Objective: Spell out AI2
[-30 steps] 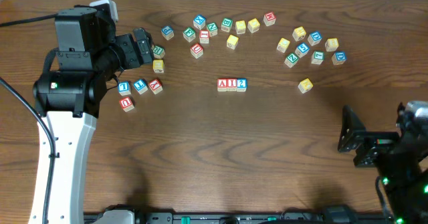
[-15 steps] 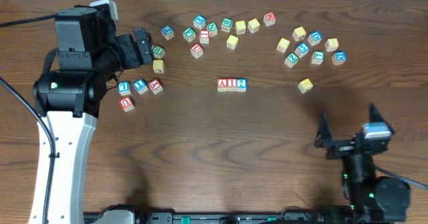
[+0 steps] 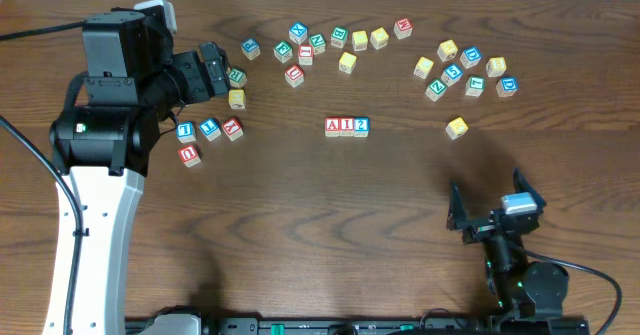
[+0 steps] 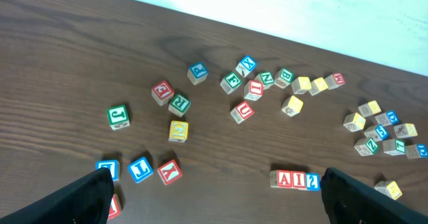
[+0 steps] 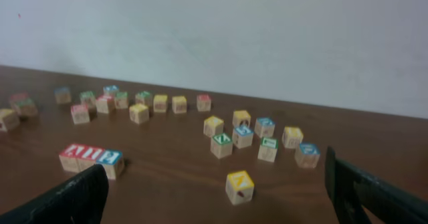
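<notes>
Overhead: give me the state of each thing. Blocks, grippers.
AI2 row: three blocks touching side by side, reading A, I, 2.
Yellow block: alone, right of the row, apart from it.
Loose blocks: scattered in clusters on the table, none stacked.
Left gripper: open, holding nothing.
Right gripper: open, holding nothing, well clear of all blocks.

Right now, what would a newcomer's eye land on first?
The tidy row of three blocks reading A, I, 2 at mid-table, set apart from the rest. Behind it, loose letter blocks scatter along the far edge, and the right arm's open fingers hover near the front, holding nothing.
</notes>
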Robot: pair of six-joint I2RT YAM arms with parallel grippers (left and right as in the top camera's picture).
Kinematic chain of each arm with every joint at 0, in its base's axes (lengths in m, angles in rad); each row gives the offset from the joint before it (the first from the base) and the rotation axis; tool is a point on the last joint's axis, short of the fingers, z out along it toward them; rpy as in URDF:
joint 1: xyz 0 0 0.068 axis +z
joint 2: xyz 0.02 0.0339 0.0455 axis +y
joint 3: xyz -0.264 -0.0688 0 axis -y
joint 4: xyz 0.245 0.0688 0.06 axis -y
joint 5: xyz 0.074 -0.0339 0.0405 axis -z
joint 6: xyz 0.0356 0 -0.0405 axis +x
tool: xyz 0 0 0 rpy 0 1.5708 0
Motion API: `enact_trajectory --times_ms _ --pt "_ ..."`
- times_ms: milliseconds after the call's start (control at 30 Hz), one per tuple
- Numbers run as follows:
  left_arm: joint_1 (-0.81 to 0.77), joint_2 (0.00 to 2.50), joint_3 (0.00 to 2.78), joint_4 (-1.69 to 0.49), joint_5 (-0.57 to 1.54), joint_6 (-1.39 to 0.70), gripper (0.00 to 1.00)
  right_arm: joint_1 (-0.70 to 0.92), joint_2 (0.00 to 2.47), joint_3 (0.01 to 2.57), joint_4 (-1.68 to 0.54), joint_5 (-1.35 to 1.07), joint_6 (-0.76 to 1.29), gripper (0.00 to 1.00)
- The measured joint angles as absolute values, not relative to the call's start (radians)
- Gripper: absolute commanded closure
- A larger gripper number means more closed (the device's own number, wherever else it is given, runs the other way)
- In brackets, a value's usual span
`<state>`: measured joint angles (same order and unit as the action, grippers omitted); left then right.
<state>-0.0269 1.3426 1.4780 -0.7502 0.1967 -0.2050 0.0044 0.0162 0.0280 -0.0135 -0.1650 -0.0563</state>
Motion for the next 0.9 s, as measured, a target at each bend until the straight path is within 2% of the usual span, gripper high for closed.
enact_trajectory --times_ms 900 --pt "-0.027 1.343 1.478 -0.751 0.197 -0.205 0.02 0.004 0.012 0.007 -0.057 -0.165 -0.056 0.01"
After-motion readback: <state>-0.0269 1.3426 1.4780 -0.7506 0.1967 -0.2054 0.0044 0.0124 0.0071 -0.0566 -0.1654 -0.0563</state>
